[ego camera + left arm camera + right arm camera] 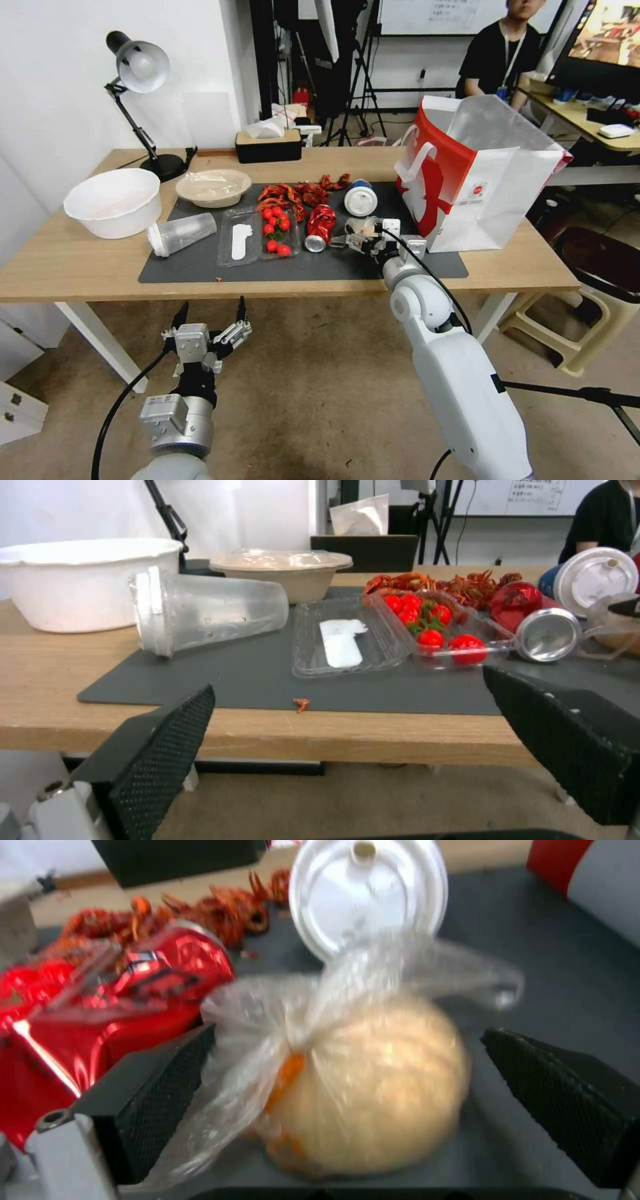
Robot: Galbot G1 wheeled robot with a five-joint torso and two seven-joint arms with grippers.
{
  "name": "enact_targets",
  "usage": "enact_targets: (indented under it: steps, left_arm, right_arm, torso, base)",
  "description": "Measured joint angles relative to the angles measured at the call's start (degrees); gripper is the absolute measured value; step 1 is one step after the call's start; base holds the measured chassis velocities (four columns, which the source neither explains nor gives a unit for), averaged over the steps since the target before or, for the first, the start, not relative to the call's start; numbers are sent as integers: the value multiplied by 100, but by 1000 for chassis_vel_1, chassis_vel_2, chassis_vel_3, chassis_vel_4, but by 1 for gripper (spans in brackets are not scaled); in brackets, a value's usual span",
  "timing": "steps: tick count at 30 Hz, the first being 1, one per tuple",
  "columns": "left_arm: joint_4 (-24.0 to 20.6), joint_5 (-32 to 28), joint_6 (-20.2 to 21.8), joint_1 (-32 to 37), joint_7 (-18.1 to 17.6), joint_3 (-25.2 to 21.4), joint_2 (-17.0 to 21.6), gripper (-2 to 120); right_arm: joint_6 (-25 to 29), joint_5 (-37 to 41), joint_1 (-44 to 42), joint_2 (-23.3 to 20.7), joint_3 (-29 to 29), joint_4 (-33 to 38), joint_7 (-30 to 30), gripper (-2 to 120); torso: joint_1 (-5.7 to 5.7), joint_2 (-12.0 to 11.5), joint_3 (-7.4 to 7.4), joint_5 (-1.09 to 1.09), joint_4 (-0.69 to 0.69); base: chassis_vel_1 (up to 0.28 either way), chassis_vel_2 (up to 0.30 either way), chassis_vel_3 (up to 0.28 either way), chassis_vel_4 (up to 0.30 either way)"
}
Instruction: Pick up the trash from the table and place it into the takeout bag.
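Left gripper [208, 319] hangs just off the surface's front edge, above its height, jaws wide. Right gripper [360, 241] is out over the dark mat [320, 267], jaws wide around the bagged bun [360, 1085], crushed red can [321, 227] beside. Takeout bag [487, 180] stands further back right.

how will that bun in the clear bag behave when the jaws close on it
The bun in clear bag looks soft, so it will likely squash. Its loose, crinkled film may slip or bunch against the right gripper, whose open jaws flank it. It is probably light and should lift easily.
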Motion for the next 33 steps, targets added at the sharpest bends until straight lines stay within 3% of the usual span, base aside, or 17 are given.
enact_targets:
  steps: [12,18,19,21,23,29,31,33]
  left_arm:
    - [-57,1,73,-2,-53,-26,33,100]
    - [-55,2,49,5,-83,-31,37,100]
    - [-55,3,38,5,-86,-34,41,100]
    - [-56,4,33,5,-86,-36,43,100]
    - [-55,11,7,9,-94,-34,39,100]
    - [-52,30,-38,24,-117,-20,25,100]
    - [-61,37,-77,47,-137,-20,15,100]
    - [-76,38,-81,52,-137,-22,13,100]
  right_arm:
    - [-271,274,-6,-8,37,72,178,75]
    - [-310,385,-32,-46,66,113,217,58]
    - [-311,419,-40,-65,73,142,215,51]
    - [-311,447,-45,-77,75,165,212,49]
    - [-305,493,-78,-127,84,233,200,37]
    - [-296,500,-131,-201,106,286,173,27]
    - [-168,408,-263,-388,136,568,-72,11]
    - [-109,301,-304,-475,135,718,-193,10]
  torso:
    - [0,0,0,0,0]
    - [0,0,0,0,0]
    - [0,0,0,0,0]
    - [0,0,0,1,0]
    - [0,0,0,0,0]
    - [0,0,0,0,0]
    - [0,0,0,1,0]
    - [0,0,0,0,0]
  base:
    - [0,0,0,0]
    - [0,0,0,0]
    - [0,0,0,0]
    - [0,0,0,0]
    - [0,0,0,0]
    - [0,0,0,0]
    - [0,0,0,0]
    - [0,0,0,0]
